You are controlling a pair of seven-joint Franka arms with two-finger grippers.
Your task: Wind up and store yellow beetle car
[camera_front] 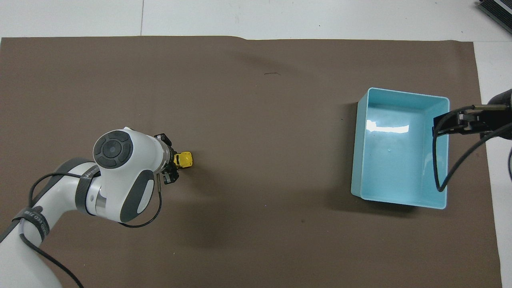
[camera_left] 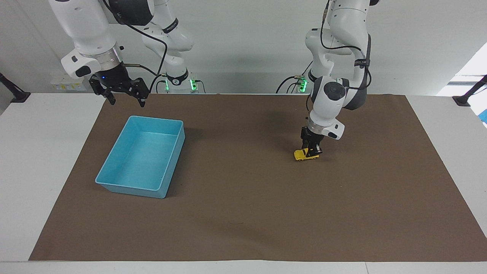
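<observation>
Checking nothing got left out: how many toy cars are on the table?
1. The tiny yellow beetle-shaped toy car sits on the brown mat toward the left arm's end, gripped by the left gripper. The light blue plastic bin holds none.

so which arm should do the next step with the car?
Probably left: the left gripper is already shut on the yellow beetle car on the mat. The right gripper waits by the blue bin.
</observation>
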